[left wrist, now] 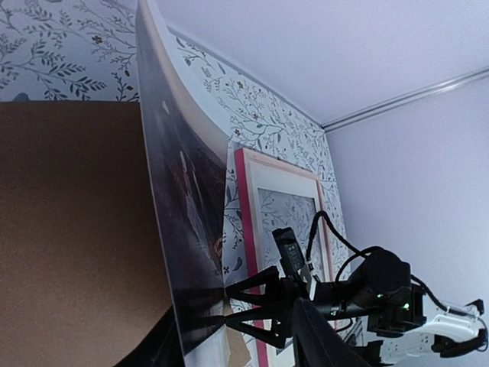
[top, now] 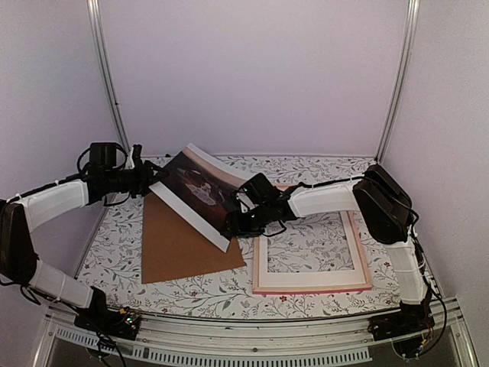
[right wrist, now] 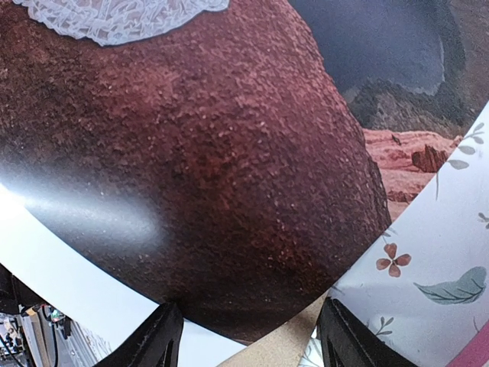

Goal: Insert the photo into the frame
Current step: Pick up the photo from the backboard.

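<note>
The photo (top: 200, 183), a dark reddish print with a white margin, stands tilted and bowed above the table. My left gripper (top: 150, 183) is at its far left edge. In the left wrist view the photo (left wrist: 187, 191) rises edge-on between my own dark fingers (left wrist: 325, 344), which stand apart around it. My right gripper (top: 231, 223) is partly open, and its fingertips (left wrist: 229, 293) are at the print's edge near the low corner. The right wrist view is filled by the photo (right wrist: 214, 153), with the right gripper (right wrist: 248, 325) spread below it. The pink frame (top: 313, 290) lies flat at the right.
A white card mat (top: 306, 277) lies inside the frame. The plain brown backing board (top: 183, 245) lies flat under the raised photo, left of the frame. Metal posts and pale walls enclose the floral table (top: 114, 245).
</note>
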Robot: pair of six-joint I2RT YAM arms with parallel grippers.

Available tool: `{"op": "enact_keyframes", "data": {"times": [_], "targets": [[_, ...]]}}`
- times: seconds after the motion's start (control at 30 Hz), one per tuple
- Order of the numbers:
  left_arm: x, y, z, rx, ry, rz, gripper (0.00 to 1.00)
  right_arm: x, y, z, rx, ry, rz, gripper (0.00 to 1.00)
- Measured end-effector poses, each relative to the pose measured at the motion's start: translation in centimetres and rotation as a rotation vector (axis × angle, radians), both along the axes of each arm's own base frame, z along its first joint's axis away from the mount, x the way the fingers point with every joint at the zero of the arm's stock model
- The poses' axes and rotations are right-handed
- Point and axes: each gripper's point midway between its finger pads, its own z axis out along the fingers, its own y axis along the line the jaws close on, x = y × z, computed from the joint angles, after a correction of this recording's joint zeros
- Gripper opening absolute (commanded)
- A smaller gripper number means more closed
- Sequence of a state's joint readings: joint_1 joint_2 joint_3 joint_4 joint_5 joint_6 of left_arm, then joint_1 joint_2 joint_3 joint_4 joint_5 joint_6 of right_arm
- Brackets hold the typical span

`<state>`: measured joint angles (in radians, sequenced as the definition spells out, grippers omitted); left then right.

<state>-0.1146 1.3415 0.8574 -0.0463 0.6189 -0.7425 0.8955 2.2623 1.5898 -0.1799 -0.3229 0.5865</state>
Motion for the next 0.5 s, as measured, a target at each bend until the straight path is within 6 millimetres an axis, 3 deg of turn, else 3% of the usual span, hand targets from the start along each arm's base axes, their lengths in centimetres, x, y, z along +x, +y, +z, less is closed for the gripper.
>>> {"op": "enact_keyframes", "data": {"times": [0.3, 0.5], "targets": [[-0.2, 1.3, -1.3, 0.134, 0.008, 0.023, 0.01, -0.1, 0.2, 0.2, 0.009, -0.003, 0.011, 0.74], [0.2, 1.9, 0.1, 0.213, -0.031, 0.024, 0.0, -0.2, 0.3, 0.5, 0.019, -0.008, 0.028, 0.82]]}}
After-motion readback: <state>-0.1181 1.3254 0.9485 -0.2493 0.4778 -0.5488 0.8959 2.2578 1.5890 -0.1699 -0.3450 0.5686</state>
